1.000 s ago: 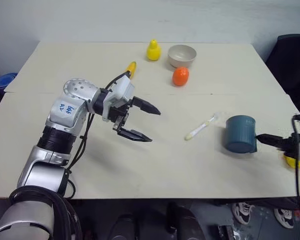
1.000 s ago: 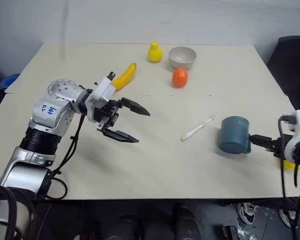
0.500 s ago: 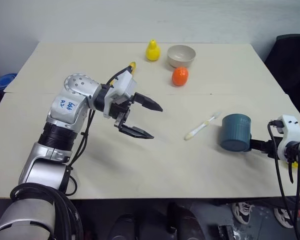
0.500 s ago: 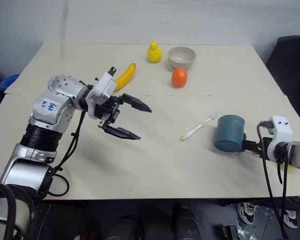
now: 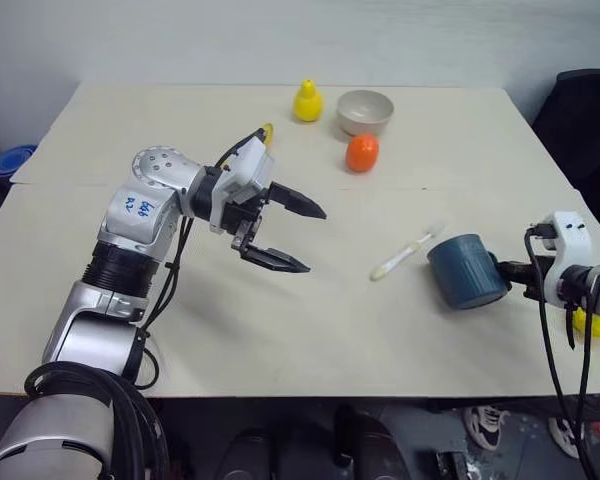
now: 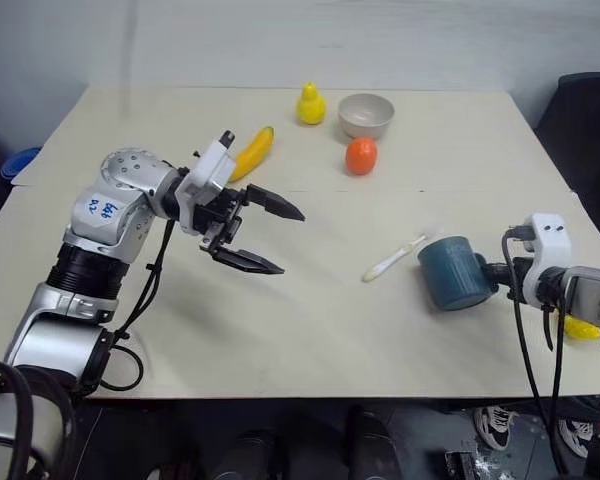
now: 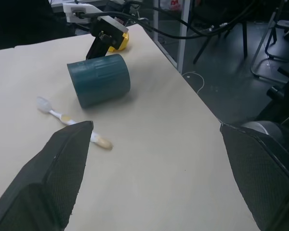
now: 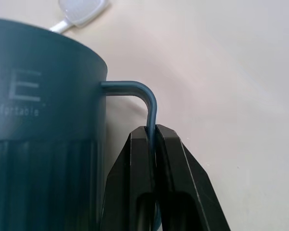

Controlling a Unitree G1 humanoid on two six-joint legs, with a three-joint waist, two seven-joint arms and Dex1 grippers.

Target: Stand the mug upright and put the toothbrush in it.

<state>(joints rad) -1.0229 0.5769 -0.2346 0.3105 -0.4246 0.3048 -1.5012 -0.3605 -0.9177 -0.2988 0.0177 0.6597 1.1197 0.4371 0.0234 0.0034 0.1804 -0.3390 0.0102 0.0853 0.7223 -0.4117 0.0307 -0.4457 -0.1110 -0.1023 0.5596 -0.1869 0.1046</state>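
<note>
The dark blue mug lies on its side near the table's right edge, its closed end toward the table's front edge. My right gripper is shut on the mug's thin handle, reaching in from the right. The white toothbrush lies flat just left of the mug, bristle head close to the mug's wall; it also shows in the left wrist view. My left gripper hovers open over the middle of the table, pointing right toward the mug, with nothing between its fingers.
At the back stand a yellow pear-shaped toy, a beige bowl and an orange fruit. A banana lies behind my left wrist. A yellow object sits by my right wrist at the table's right edge.
My right gripper has shut on the mug's handle and rolled, and the mug has turned and shifted slightly left toward the toothbrush. My left arm has stayed put.
</note>
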